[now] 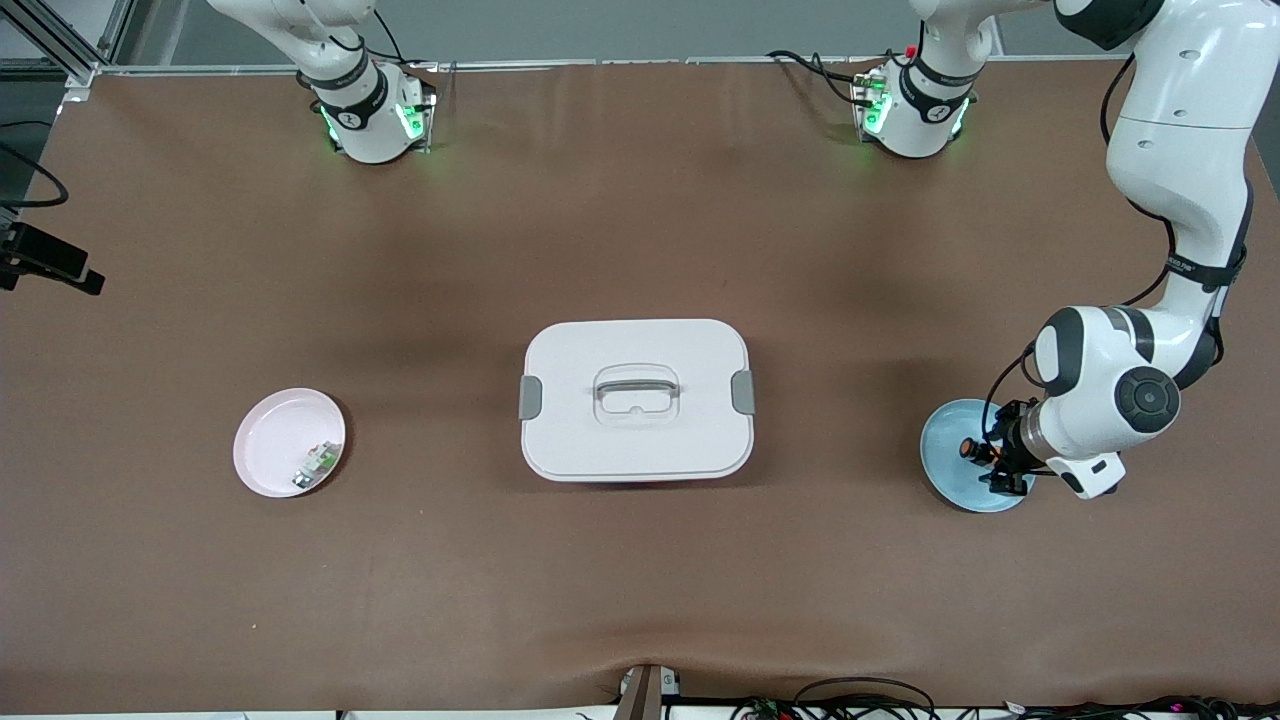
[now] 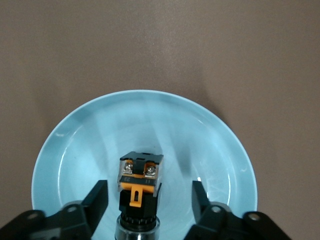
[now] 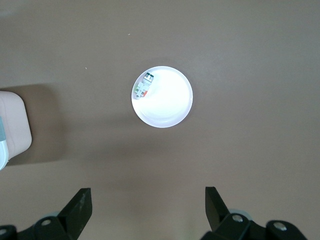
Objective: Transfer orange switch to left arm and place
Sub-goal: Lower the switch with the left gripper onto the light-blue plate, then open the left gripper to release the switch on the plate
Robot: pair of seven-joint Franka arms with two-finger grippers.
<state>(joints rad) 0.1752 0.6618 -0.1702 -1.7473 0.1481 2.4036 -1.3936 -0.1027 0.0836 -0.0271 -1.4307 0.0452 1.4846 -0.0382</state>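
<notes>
Left gripper (image 2: 150, 200) spread wide around the orange switch (image 2: 140, 185), which lies in the blue plate (image 1: 950, 470) near the table's edge. Right gripper (image 3: 147, 210), also wide and empty, hangs high over the pink plate (image 3: 167, 102). Only the front view shows the whole box (image 1: 636, 398) between the plates.

- Your box (image 1: 636, 400) sits mid-desk (image 1: 640, 580).
- Toward the left arm's end, the orange switch (image 1: 969, 450) lies in a plate (image 1: 955, 480).
- Toward the right arm's end, another plate (image 1: 275, 440) holds what looks like a small part (image 1: 316, 464).

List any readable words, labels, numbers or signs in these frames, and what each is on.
None can be read.
Left arm: dark print on its black wrist band, too small.
Orange switch: no legible marking beside its terminal screws.
Box, blue plate, pink plate: no text visible.
</notes>
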